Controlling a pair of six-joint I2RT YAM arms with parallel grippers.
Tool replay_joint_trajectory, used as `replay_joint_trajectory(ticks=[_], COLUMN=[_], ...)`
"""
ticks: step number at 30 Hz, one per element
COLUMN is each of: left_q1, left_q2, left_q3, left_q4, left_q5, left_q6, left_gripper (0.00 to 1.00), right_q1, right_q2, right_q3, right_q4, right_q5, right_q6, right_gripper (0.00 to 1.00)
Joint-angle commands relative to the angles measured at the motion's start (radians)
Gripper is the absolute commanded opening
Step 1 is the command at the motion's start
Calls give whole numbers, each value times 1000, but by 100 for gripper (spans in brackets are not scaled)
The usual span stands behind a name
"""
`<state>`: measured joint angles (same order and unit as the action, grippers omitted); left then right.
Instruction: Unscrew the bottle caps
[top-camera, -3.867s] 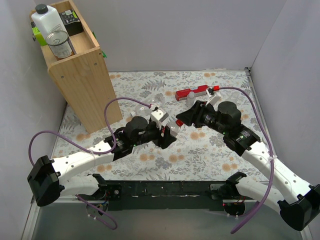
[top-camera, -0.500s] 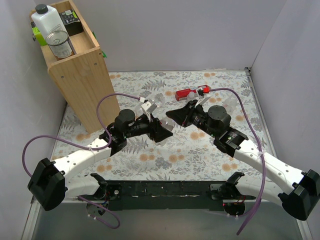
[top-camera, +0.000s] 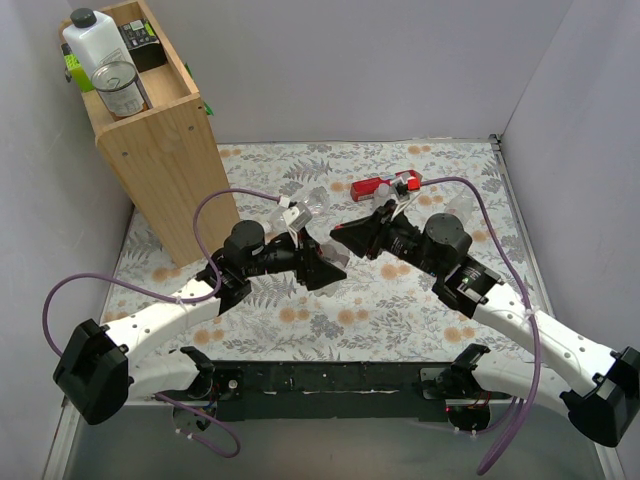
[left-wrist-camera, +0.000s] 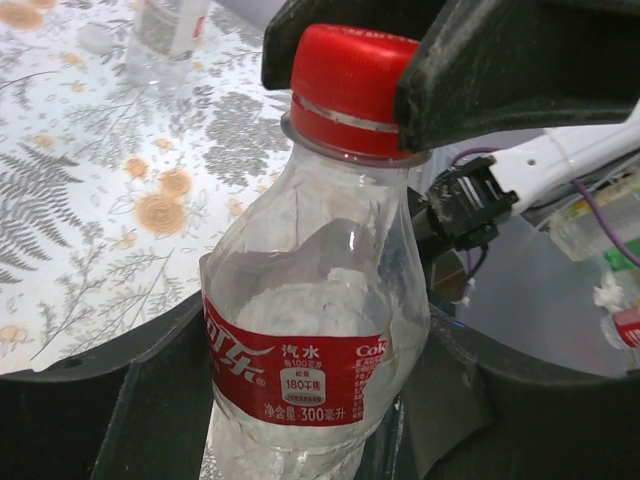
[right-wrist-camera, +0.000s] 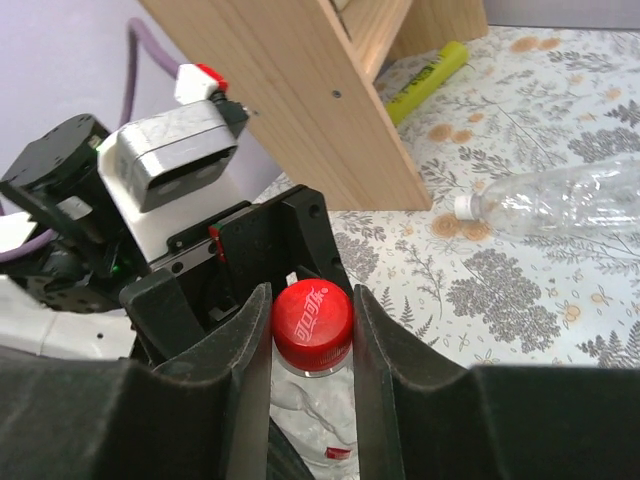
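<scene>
A clear bottle (left-wrist-camera: 310, 300) with a red label is held off the table in my left gripper (left-wrist-camera: 300, 395), whose jaws are shut on its body. Its red bottle cap (left-wrist-camera: 350, 90) sits on the neck. My right gripper (right-wrist-camera: 312, 335) is shut on that cap (right-wrist-camera: 312, 322), one finger pressed against each side. In the top view my left gripper (top-camera: 318, 268) and my right gripper (top-camera: 345, 236) meet nose to nose over the middle of the table, and the cap is hidden between them.
A wooden shelf box (top-camera: 160, 150) stands at the back left. A long red box (top-camera: 380, 187) lies at the back. A white-capped clear bottle (right-wrist-camera: 570, 205) lies on the mat, with another clear bottle (top-camera: 460, 210) at the right. A yellow-green marker (right-wrist-camera: 425, 75) lies by the shelf.
The two grippers have come together and shifted a little to the left. The red cap that showed between them earlier is now covered by the right gripper's fingers.
</scene>
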<state>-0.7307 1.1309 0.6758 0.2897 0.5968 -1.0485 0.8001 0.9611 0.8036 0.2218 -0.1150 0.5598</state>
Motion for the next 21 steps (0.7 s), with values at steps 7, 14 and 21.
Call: replay_joint_trajectory(ticks=[7, 14, 21], left_q1=[4, 4, 4], left_q2=[-33, -14, -11], left_q3=[-22, 1, 24], left_q4=[293, 332, 324], left_q5=[464, 618, 707], left_q6=[-91, -123, -127], left_gripper=[22, 20, 17], right_q1=[1, -27, -133], right_q2=[-13, -7, -5], right_q3=[34, 58, 39], right_q4=[116, 128, 223], right_q5=[-198, -333, -550], right_q6=[-81, -115, -48], right_gripper=[1, 1, 1])
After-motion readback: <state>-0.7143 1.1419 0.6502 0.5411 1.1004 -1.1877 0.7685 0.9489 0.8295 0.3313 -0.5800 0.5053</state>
